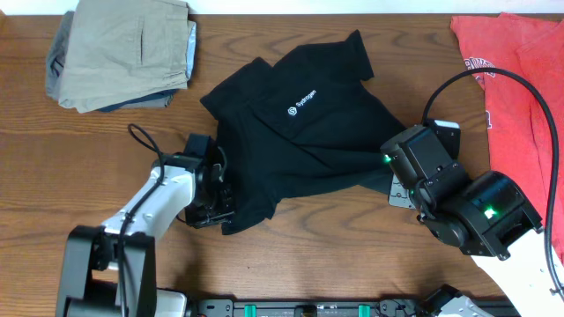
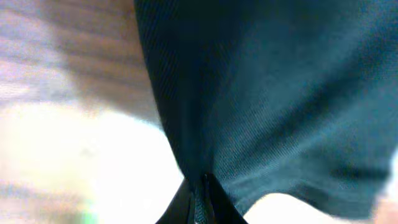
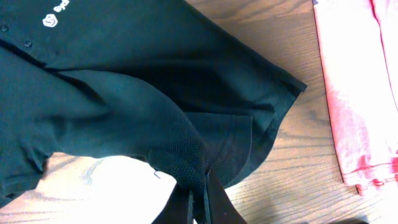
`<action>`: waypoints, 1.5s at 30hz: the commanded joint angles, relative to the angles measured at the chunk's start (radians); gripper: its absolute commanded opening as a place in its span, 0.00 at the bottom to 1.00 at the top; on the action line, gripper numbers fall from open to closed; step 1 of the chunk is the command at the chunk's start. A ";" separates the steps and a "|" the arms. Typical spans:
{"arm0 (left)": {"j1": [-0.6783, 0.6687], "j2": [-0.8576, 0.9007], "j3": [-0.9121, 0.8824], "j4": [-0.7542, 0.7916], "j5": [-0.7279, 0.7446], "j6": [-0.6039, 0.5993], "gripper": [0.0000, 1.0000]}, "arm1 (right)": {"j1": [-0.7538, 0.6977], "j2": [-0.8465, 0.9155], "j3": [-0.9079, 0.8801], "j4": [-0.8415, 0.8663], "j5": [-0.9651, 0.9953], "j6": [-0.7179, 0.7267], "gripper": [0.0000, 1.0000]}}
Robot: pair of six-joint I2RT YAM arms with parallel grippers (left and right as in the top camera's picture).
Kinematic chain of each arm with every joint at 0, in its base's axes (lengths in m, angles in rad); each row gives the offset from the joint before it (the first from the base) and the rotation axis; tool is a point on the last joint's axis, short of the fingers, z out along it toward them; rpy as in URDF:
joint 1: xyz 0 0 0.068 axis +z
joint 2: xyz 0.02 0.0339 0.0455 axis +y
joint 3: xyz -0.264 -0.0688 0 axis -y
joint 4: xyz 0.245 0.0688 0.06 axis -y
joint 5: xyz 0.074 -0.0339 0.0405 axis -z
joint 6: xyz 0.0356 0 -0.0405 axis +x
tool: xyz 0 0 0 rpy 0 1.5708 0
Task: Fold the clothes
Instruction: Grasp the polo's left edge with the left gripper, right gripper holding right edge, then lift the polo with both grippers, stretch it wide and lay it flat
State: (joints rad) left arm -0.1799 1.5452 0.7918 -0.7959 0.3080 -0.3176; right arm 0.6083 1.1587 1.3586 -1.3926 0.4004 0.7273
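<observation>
The black collared shirt point(image 1: 300, 141) lies crumpled in the middle of the wooden table, its small white logo and lettering facing up. My left gripper point(image 1: 220, 201) is shut on the shirt's lower left edge; in the left wrist view the dark fabric point(image 2: 267, 106) hangs from the closed jaws point(image 2: 202, 193). My right gripper point(image 1: 392, 176) is shut on the shirt's lower right edge; in the right wrist view the fabric point(image 3: 137, 99) bunches into the closed jaws point(image 3: 199, 193), lifted well off the table.
Folded khaki/grey trousers point(image 1: 123, 48) lie at the back left. A red-orange T-shirt point(image 1: 515, 79) with white print lies at the right edge, also in the right wrist view point(image 3: 357, 87). Bare wood point(image 1: 335, 246) shows along the front.
</observation>
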 commanded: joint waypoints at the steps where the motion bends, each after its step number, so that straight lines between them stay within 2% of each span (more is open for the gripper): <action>1: -0.002 -0.116 0.070 -0.066 -0.006 0.002 0.06 | -0.003 -0.001 0.008 0.005 0.023 0.008 0.01; 8: -0.002 -0.417 0.230 -0.286 -0.006 0.002 0.06 | -0.003 -0.003 0.018 0.026 0.041 0.000 0.01; 13: -0.002 -0.631 0.428 -0.436 -0.006 -0.014 0.06 | -0.003 -0.013 0.085 0.009 0.035 -0.013 0.01; 19: -0.002 -0.744 0.713 -0.587 -0.044 -0.062 0.06 | 0.002 -0.027 0.236 -0.064 0.010 -0.037 0.01; 26: -0.002 -0.706 1.096 -0.660 -0.120 -0.062 0.06 | 0.001 -0.029 0.514 -0.161 0.011 -0.108 0.01; 31: -0.002 -0.629 1.311 -0.620 -0.298 -0.061 0.06 | 0.000 -0.028 0.704 -0.167 0.053 -0.175 0.01; 36: -0.002 -0.525 1.334 -0.515 -0.309 -0.062 0.06 | -0.023 -0.027 0.766 -0.106 0.191 -0.175 0.01; 45: -0.002 -0.149 1.334 -0.406 -0.310 -0.050 0.06 | -0.173 0.116 0.766 -0.054 0.214 -0.182 0.01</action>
State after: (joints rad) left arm -0.1806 1.2858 2.1326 -1.2316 0.0193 -0.3698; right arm 0.4839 1.2045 2.1239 -1.4532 0.5770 0.5629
